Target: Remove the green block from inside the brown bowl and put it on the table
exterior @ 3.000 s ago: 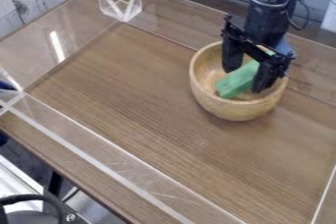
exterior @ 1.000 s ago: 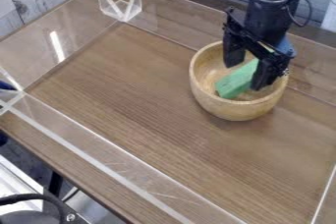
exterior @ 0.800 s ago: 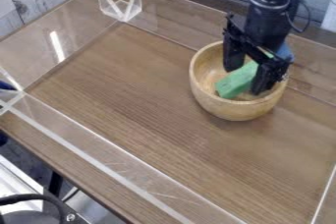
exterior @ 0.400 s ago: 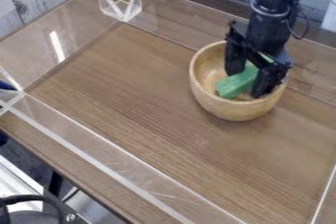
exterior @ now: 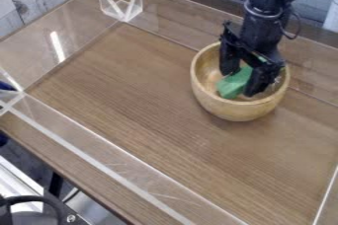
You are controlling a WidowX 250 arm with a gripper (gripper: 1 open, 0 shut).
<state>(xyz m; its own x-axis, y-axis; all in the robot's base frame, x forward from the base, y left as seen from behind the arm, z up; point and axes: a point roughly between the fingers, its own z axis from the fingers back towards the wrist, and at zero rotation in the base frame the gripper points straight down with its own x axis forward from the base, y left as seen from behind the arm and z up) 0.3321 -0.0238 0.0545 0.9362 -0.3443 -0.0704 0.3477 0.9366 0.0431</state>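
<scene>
The brown bowl (exterior: 211,98) sits on the right side of the table (exterior: 145,111). Inside it lies the green block (exterior: 236,85), tilted, its upper end hidden behind the gripper. My black gripper (exterior: 250,74) points straight down into the bowl, open, with one finger on each side of the block's upper part. Whether the fingers touch the block I cannot tell.
Clear acrylic walls (exterior: 79,145) edge the tabletop at the front and left. A clear acrylic bracket (exterior: 119,4) stands at the far left corner. Broad bare wood lies left of and in front of the bowl.
The gripper has sunk lower into the bowl and shifted slightly left, its fingers now around the green block. The block and bowl have not moved.
</scene>
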